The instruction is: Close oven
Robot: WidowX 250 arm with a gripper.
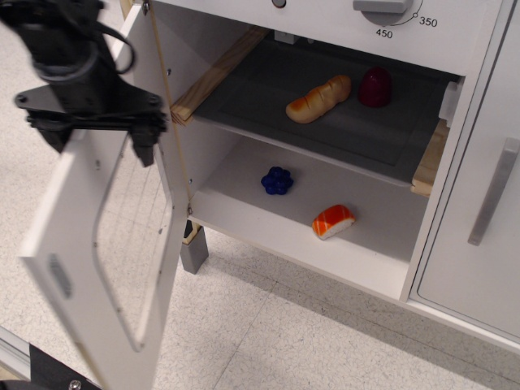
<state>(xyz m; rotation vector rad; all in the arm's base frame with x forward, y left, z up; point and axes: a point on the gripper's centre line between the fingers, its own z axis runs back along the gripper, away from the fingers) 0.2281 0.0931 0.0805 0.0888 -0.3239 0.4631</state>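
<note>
The white toy oven [325,28] stands open, with a dark grey shelf [357,134] and a temperature dial [382,6] above it. Its white door [69,268], with a rounded wire-lined window [134,260], is hinged on the left and hangs swung out at an angle to the opening. My black gripper [99,150] is at the door's top outer part. Its fingers [145,150] are spread wide on either side of the panel. The door's handle is hidden.
On the shelf lie a bread loaf [318,98] and a dark red piece [374,87]. On the oven floor lie blue grapes [277,180] and a salmon sushi [334,221]. A plain cabinet door with a straight bar handle [493,191] is at the right. A grey oven leg [193,252] stands on the speckled floor.
</note>
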